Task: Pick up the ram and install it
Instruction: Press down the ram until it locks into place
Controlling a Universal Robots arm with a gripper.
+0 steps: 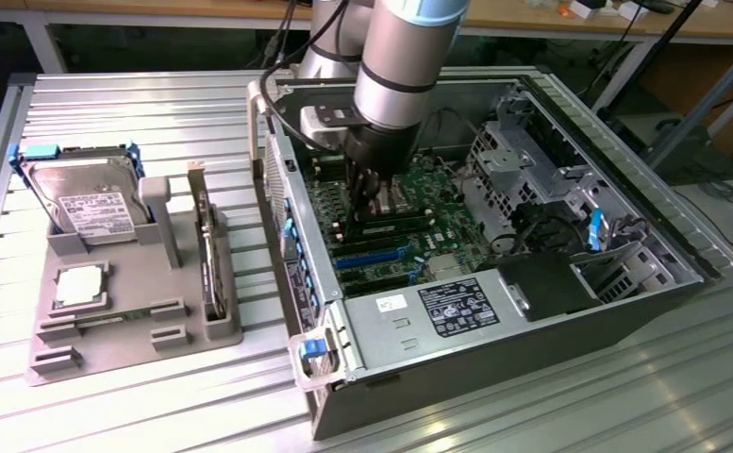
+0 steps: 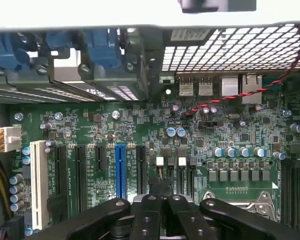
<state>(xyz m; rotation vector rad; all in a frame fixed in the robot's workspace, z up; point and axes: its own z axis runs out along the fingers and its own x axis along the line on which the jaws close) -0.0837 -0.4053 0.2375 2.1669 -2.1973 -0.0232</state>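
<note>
The gripper (image 1: 373,193) reaches down inside the open computer case (image 1: 618,283), its tip just above the motherboard (image 1: 398,226). Well apart from the case, toward the exterior view's left, a grey holder tray (image 1: 127,330) carries the hard drive (image 1: 90,203), the square processor chip (image 1: 79,285) and the ram (image 1: 205,250), which sits in the low holders toward the tray's front. The wrist view adds the board close up: a blue slot (image 2: 120,170), a white slot (image 2: 38,182) and a red wire (image 2: 250,90) crossing near the rear ports. There the black fingers (image 2: 155,215) sit drawn close together; whether they pinch anything cannot be told.
</note>
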